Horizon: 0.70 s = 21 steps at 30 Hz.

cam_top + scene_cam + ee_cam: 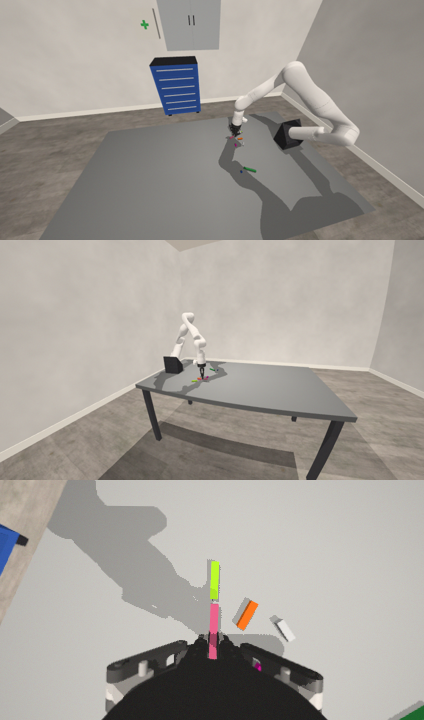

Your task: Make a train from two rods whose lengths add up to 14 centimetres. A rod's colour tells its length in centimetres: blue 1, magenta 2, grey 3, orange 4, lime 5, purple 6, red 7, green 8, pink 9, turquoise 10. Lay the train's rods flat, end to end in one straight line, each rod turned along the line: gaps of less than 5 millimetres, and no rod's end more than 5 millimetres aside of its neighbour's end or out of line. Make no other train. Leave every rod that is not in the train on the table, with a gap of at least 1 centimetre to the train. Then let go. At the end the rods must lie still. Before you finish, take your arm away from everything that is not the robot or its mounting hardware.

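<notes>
My gripper [213, 638] is shut on the pink rod [214, 625] and holds it low over the table. In the wrist view the pink rod points straight at the lime rod [214, 580], which lies flat just beyond its far end, in line with it. I cannot tell whether the two ends touch. In the top view the gripper [235, 134] stands over the pink rod [231, 137] near the table's far side. In the exterior view the gripper [202, 377] is down among the rods, with the lime rod [194, 380] to its left.
An orange rod [247, 615] and a grey rod [285, 629] lie right of the pink rod. A magenta rod [235, 145] lies near the gripper. A green rod [249, 169] and a blue rod [241, 171] lie farther off. The black arm base [288, 134] stands to the right.
</notes>
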{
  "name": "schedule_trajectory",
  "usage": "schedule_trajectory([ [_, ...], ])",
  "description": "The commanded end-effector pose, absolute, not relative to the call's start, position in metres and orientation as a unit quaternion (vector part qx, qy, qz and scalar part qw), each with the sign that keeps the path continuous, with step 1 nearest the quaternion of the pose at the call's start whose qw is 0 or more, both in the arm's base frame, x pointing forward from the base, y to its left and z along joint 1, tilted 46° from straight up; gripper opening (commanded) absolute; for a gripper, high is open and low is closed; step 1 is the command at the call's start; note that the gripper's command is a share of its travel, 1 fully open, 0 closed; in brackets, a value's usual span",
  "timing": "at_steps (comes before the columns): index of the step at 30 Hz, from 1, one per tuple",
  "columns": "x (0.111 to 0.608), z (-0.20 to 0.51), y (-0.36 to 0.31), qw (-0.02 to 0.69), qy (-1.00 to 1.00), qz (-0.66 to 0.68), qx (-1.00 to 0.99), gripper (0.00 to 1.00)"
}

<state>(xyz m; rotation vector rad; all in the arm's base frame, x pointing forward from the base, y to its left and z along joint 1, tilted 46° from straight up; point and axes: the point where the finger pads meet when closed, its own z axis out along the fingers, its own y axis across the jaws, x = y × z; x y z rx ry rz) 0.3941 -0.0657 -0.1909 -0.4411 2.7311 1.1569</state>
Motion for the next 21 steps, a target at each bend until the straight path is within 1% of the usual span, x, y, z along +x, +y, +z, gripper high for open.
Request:
schedule_trajectory([
  [1,0.3913,-0.1931,-0.0654,0.069,0.909,0.384,-0.149,0.05],
  [21,0.3883,-0.1951,-0.0671,0.069,0.909,0.384,-0.147,0.05],
])
